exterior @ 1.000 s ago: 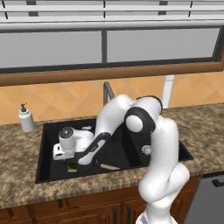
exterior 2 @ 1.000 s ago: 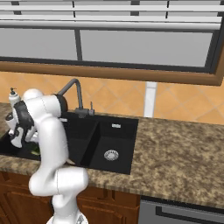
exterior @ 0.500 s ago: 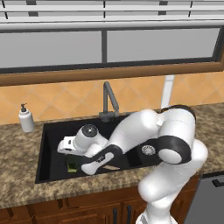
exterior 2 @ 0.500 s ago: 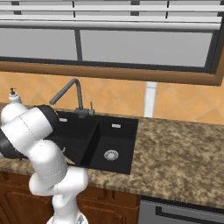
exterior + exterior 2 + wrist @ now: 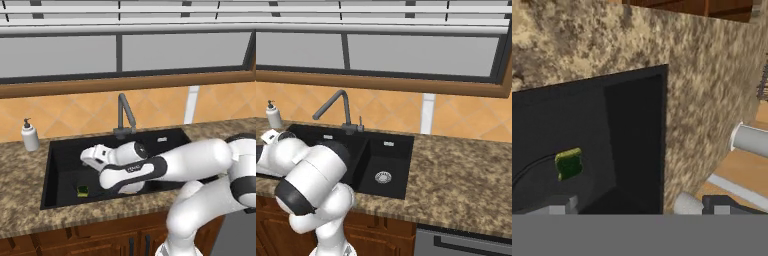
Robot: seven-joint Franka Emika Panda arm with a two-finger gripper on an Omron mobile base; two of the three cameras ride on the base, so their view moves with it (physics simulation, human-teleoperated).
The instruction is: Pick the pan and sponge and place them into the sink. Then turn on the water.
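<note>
The large matte black double-basin sink (image 5: 55, 170) is sitting in the speckled brown granite worktop (image 5: 22, 192), bare stone running along its front edge. The small green-and-yellow sponge (image 5: 83, 190) is lying near the left basin's front left corner, on the rim of the round black frying pan (image 5: 527, 167). The white arm is reaching low across that basin, its two-finger gripper (image 5: 89, 156) hanging spread wide, gripping nothing.

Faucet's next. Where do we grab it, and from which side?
The slim upright lever just right of the faucet base. Probably come from the front and above, jaws across it: it stands free, with the wall close behind.
</note>
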